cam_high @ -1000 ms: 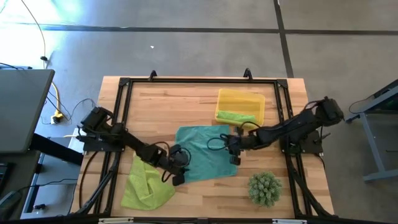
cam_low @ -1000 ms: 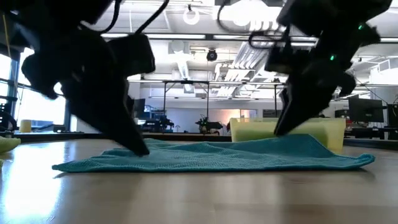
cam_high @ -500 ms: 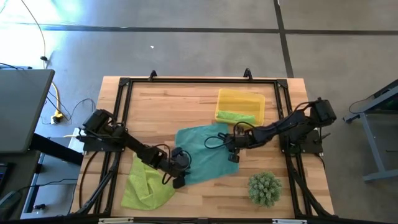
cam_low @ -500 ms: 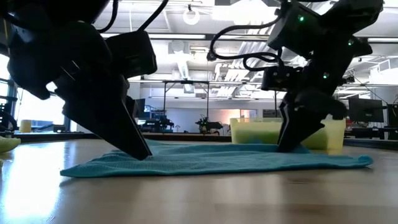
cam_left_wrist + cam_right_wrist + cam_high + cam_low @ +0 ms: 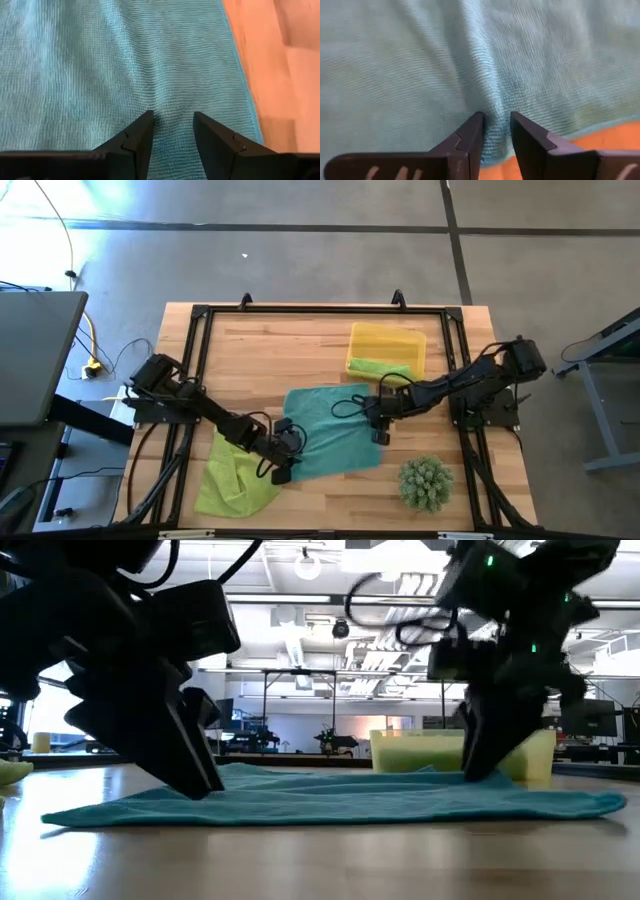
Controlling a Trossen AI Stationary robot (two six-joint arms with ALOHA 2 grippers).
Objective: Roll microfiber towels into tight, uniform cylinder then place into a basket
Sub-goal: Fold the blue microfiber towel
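Two grippers are down on the teal towel at once. The left gripper [image 5: 283,472] sits low in the centre-left of the high view, at the cloth's lower left corner; its wrist view shows the fingers [image 5: 136,142] a narrow gap apart with no teal weave pinched up between them. The right gripper [image 5: 377,434] is right of centre, on the cloth's right edge, and its fingers [image 5: 470,135] stand narrower, closed on a fold of fabric close to the hem, where bare wood begins just beyond.

The teal towel [image 5: 330,430] lies spread and nearly flat in the middle of the table [image 5: 300,345], skewed against the table's edges, with soft ripples across it in the low view. A crumpled lime-green towel [image 5: 235,475] lies at lower left, touching the teal one. The basket [image 5: 385,340] stands above and right of centre with another lime-green towel [image 5: 378,367] in its near end. A spiky plant [image 5: 425,483] sits at lower right.

My judgement: the step is squaring and tensioning the cloth before rolling. To do it well, both pinches should hold only the single layer, pull apart evenly to flatten the ripples, and start the roll from one straight edge, keeping both ends level so the cylinder does not cone.
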